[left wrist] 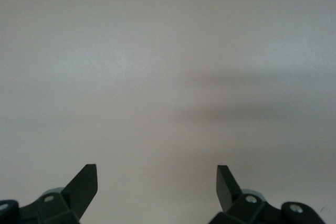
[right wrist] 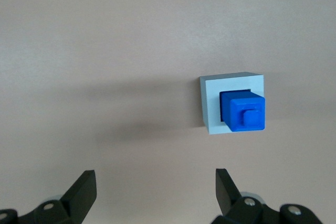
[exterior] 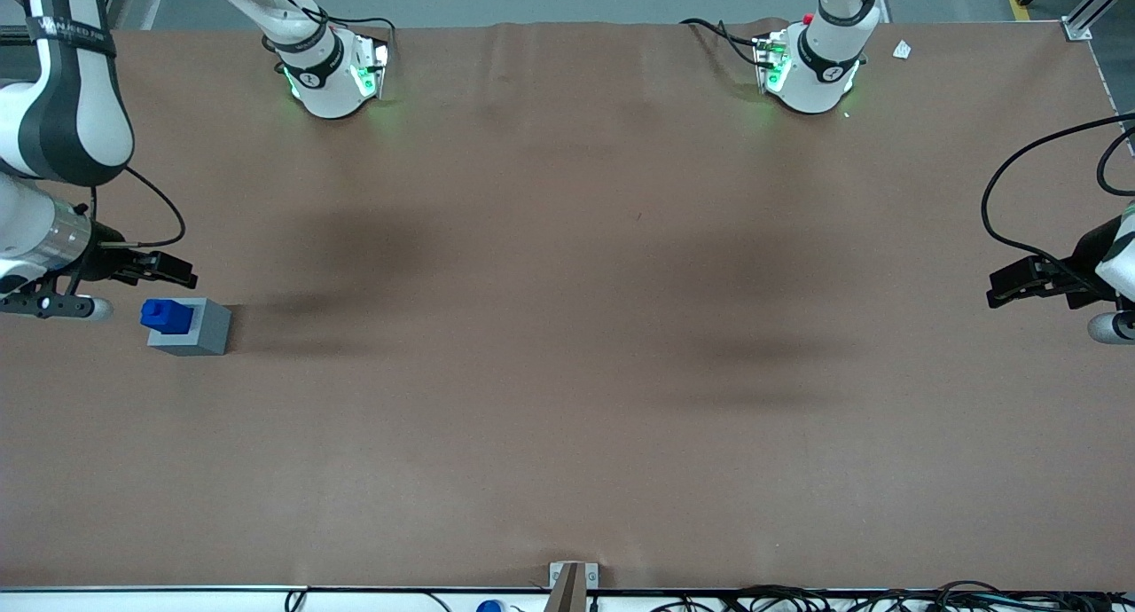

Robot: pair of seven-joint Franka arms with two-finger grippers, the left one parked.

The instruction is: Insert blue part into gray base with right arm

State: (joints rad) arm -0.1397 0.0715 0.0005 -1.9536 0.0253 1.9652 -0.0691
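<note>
The blue part point(exterior: 167, 316) stands upright in the square recess of the gray base point(exterior: 197, 328), its stub pointing up. Both sit on the brown table toward the working arm's end. In the right wrist view the blue part point(right wrist: 244, 111) fills the recess of the gray base point(right wrist: 212, 106). My right gripper point(exterior: 182, 273) hangs above the table, a little farther from the front camera than the base and apart from it. Its fingers stand wide apart with nothing between them, and the gripper point(right wrist: 156, 182) looks down on bare table.
The brown table point(exterior: 567, 372) stretches wide around the base. Two arm pedestals point(exterior: 332, 75) point(exterior: 811, 71) stand at the edge farthest from the front camera. A small bracket point(exterior: 572, 581) sits at the nearest edge, with cables along it.
</note>
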